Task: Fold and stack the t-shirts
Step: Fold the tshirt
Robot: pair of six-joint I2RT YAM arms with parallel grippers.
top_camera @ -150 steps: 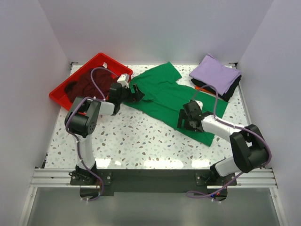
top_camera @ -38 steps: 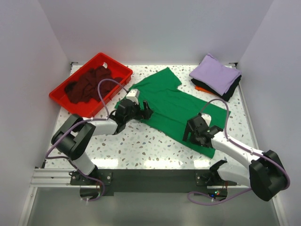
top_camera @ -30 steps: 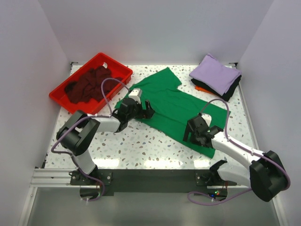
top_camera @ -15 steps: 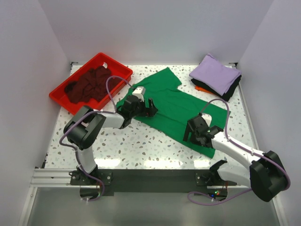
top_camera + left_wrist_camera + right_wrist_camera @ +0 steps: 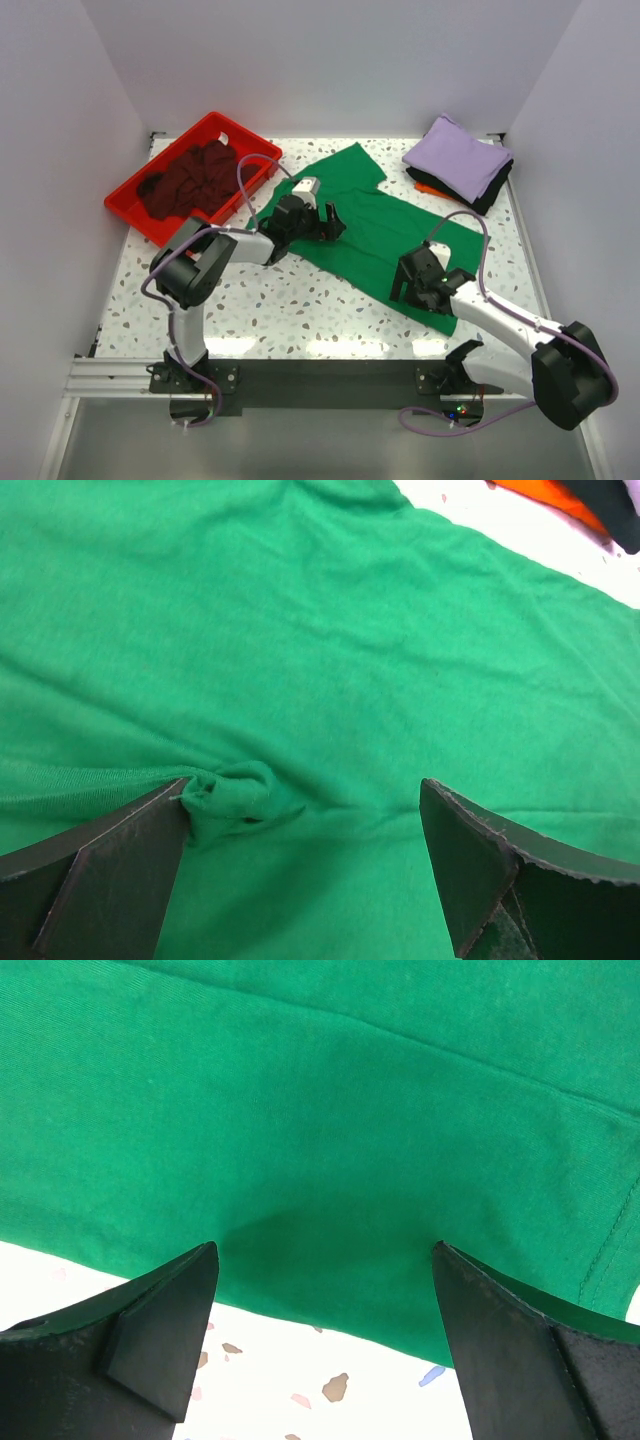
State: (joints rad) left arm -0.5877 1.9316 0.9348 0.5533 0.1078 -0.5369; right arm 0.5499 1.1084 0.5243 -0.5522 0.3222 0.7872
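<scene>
A bright green t-shirt lies spread flat and slanted across the middle of the table. My left gripper stands open over its upper left part. In the left wrist view the left gripper straddles the green cloth, and a small bunch of fabric lies against the left finger. My right gripper is open at the shirt's near hem. The right gripper spans the hem edge, with nothing pinched. A dark maroon t-shirt lies crumpled in the tray.
The red plastic tray sits at the back left. A folded stack stands at the back right: a lavender shirt on top, a black one and an orange sliver beneath. Speckled table shows near the arms.
My left gripper has slid to the right, from the green shirt's left edge onto its upper body, still open. The right arm has moved a little toward the near side of the table.
</scene>
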